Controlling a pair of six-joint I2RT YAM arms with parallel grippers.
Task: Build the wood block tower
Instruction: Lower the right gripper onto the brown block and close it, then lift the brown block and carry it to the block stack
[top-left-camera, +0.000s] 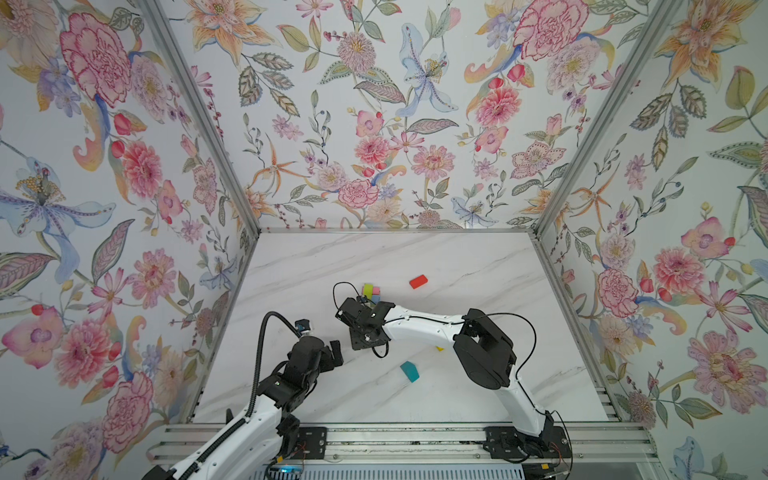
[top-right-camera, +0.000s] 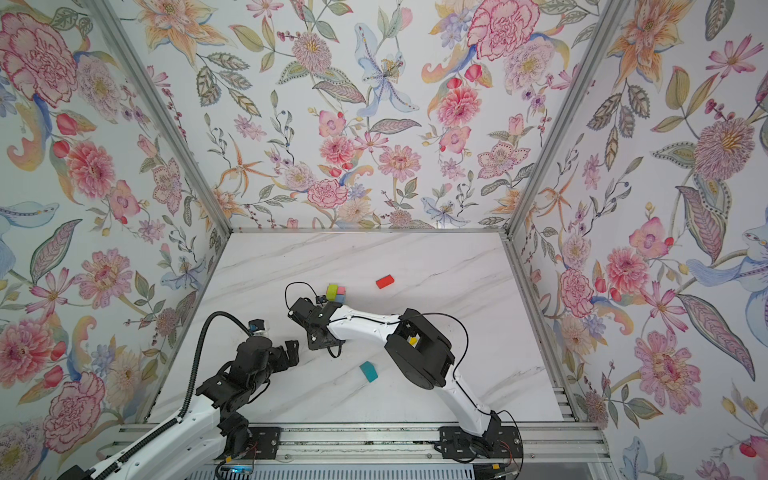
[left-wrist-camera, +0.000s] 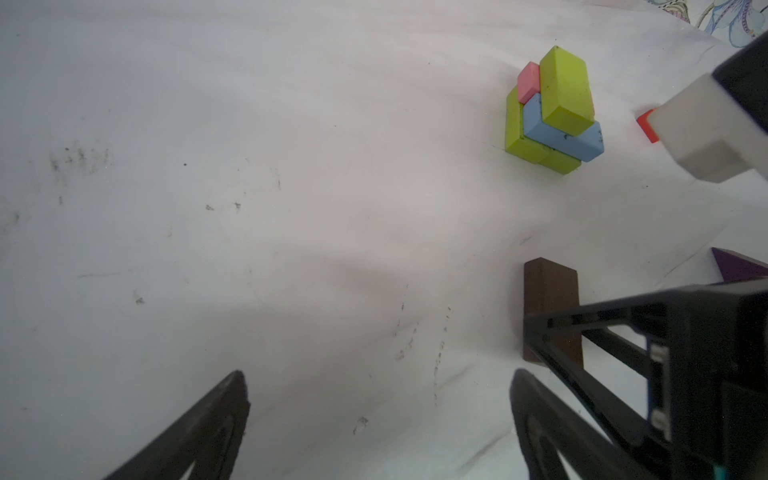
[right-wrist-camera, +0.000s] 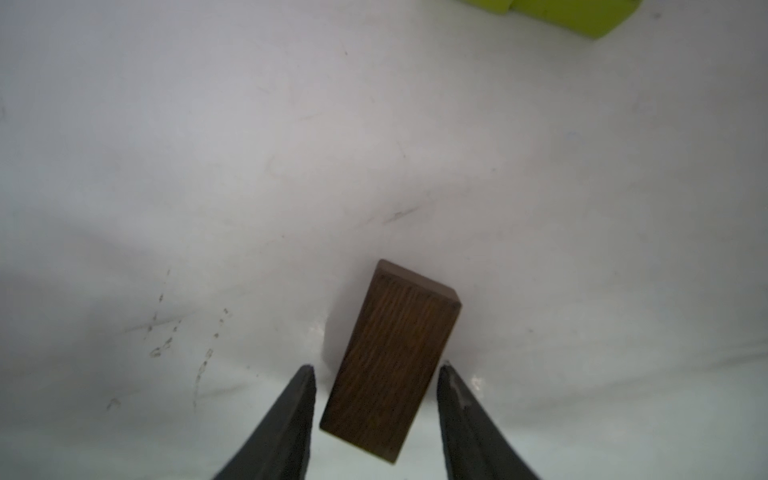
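Right wrist view: brown block (right-wrist-camera: 390, 361) between right end effector (right-wrist-camera: 377, 367) jaws.

Clear across the far stretch of the marble tabletop (top-left-camera: 374, 253), save for a red block (top-left-camera: 418, 281) lying right of the tower (top-left-camera: 371, 292). Barred at mid-table by the right arm (top-left-camera: 419, 322), slung in from the right to just before the tower. Tight on either side of the brown block (right-wrist-camera: 390, 361), with only slivers of bare marble left inside the right gripper (right-wrist-camera: 376, 368). Unobstructed between the wide-spread fingers of the left gripper (left-wrist-camera: 378, 374). Narrowed nearer the front by a teal block (top-left-camera: 409, 371).
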